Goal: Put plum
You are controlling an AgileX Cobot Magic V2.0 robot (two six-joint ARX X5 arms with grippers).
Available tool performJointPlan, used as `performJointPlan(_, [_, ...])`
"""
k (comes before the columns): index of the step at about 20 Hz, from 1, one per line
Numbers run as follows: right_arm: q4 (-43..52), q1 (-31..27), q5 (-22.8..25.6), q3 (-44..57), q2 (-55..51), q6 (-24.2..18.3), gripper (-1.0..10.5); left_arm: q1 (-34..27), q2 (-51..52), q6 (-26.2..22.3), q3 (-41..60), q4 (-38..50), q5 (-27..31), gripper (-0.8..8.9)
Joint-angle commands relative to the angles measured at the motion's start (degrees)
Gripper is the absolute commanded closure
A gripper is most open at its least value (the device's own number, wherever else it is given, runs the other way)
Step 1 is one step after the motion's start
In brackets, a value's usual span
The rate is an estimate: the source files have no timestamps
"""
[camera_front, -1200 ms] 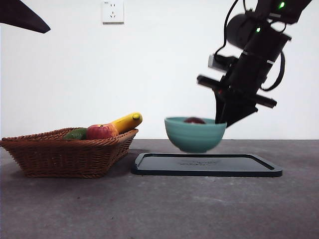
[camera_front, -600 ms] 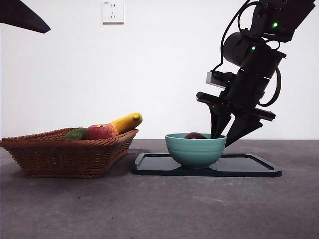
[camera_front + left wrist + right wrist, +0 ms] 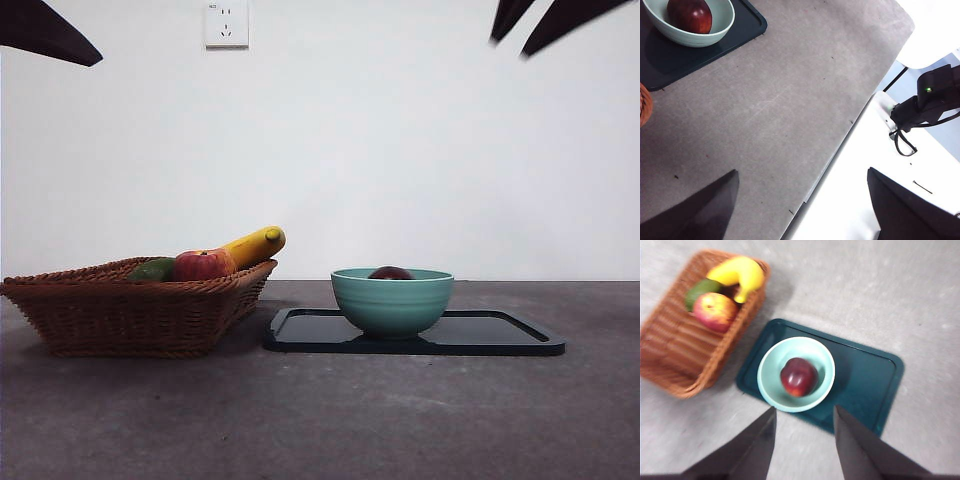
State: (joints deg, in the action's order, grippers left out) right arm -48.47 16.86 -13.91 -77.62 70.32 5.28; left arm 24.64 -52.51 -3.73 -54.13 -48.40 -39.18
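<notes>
The glossy dark maroon plum (image 3: 799, 376) is seen lying inside the pale teal ceramic bowl (image 3: 771, 385), which is set on the dark rectangular plastic tray (image 3: 872, 385), well below the right gripper (image 3: 804, 426); that gripper is held high above the bowl with its two black jaws parted and nothing between them. Beyond the bowl from the right gripper, a brown woven wicker basket (image 3: 675, 357) is seen, in which a red-and-yellow apple (image 3: 715, 311), a yellow banana (image 3: 737, 273) and a green fruit (image 3: 700, 290) are held. The left gripper (image 3: 802, 192) is kept well apart from the tray over bare grey table (image 3: 790, 100), its jaws spread wide and empty.
</notes>
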Motion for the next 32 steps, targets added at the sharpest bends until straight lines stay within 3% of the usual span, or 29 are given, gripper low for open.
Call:
performJointPlan(1, [-2.3, 0.4, -0.9, 0.3, -4.0, -0.9, 7.6, 0.2, -0.3, -0.8, -0.5, 0.4, -0.3, 4.09])
performJointPlan(14, [-2.6, 5.8, -8.6, 26.9, -27.5, -0.8, 7.6, 0.2, -0.3, -0.8, -0.5, 0.4, -0.3, 4.09])
performJointPlan(28, [-2.6, 5.8, -8.6, 27.6, -28.5, -0.8, 7.6, 0.2, -0.3, -0.4, -0.5, 0.6, -0.3, 4.09])
performJointPlan(32, [-2.6, 5.8, -8.6, 27.6, -28.5, -0.8, 7.6, 0.5, -0.4, 4.9, -0.6, 6.9, -0.1, 4.08])
